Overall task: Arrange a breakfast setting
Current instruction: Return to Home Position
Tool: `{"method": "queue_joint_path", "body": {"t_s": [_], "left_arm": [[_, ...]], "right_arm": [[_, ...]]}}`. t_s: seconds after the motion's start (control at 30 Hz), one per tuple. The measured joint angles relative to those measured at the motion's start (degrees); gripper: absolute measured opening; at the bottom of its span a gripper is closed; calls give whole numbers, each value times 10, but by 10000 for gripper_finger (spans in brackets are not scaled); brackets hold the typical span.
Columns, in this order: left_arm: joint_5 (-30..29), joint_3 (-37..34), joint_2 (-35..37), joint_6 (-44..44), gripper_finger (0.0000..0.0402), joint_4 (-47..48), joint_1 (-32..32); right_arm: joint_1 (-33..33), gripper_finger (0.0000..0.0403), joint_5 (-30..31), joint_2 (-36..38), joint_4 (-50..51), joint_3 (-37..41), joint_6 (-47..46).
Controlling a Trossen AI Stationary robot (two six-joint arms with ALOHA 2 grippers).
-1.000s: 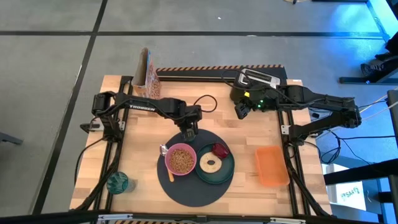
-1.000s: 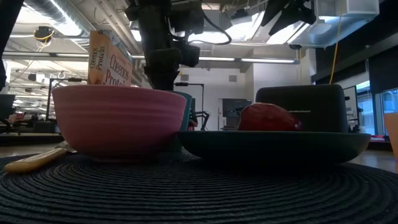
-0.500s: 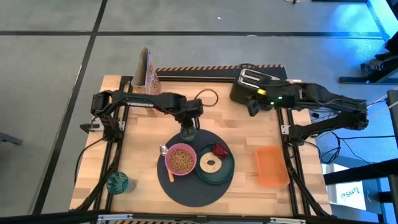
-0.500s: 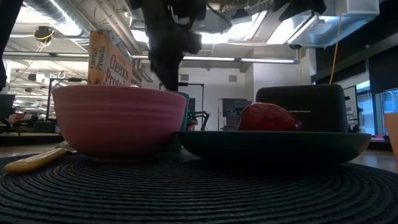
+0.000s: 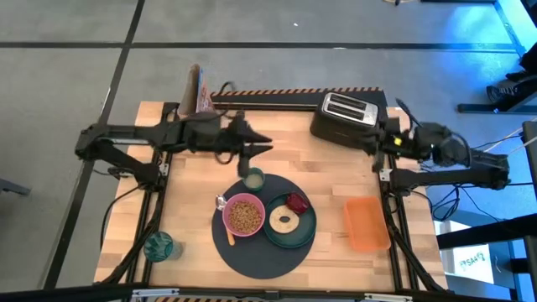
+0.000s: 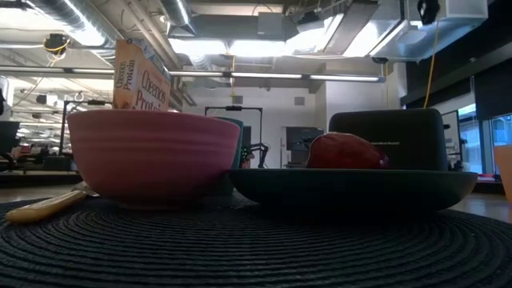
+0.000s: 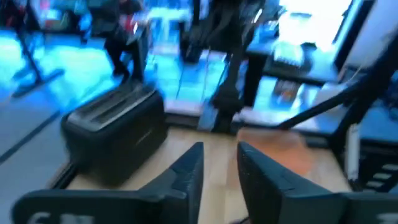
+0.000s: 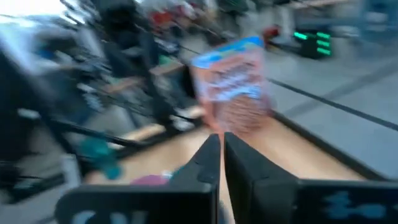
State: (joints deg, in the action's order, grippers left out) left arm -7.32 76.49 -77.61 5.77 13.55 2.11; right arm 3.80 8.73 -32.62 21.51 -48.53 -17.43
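A round dark-grey mat (image 5: 260, 256) carries a pink bowl (image 5: 244, 215) of cereal. Right of it is a dark-green plate (image 5: 302, 235) with a pale bagel (image 5: 284, 221) and a dark-red fruit (image 5: 296, 202). A spoon (image 5: 229, 231) lies on the mat left of the bowl. A small pale-green cup (image 5: 252, 178) stands upright at the mat's far edge. My left gripper (image 5: 262, 148) hovers open above and beyond the cup, holding nothing. My right gripper (image 5: 374, 142) is shut and empty by the toaster's right end.
A black toaster (image 5: 344, 113) stands at the far right and a cereal box (image 5: 199, 96) at the far left. An orange tray (image 5: 366, 223) lies right of the mat. A teal glass (image 5: 158, 247) sits near the front left corner.
My left gripper has risen off the cup and tipped from pointing down to nearly level, pulling back toward the far left; the cup stays standing on the mat. My right gripper has drawn back toward the table's right edge, away from the toaster's front.
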Motion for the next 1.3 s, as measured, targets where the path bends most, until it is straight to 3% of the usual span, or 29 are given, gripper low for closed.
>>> {"method": "queue_joint_path", "body": {"t_s": [0.13,0.27,0.4,0.6,0.97,1.3], "left_arm": [[0,-126,70,-14,50,-73,-17],[34,-236,145,4,6,-138,-22],[81,-342,207,34,11,-253,-23],[36,-468,285,79,2,-299,-23],[51,-589,325,86,1,-367,-23],[51,-672,404,76,1,-420,-23]], "right_arm": [[-33,7,-28,79,-111,122,-15],[-62,4,-29,127,-113,185,27],[-68,2,-49,154,-75,200,45],[-68,1,-49,189,-87,241,58],[-68,0,-64,235,-248,381,21],[-68,0,-59,306,-242,428,22]]}}
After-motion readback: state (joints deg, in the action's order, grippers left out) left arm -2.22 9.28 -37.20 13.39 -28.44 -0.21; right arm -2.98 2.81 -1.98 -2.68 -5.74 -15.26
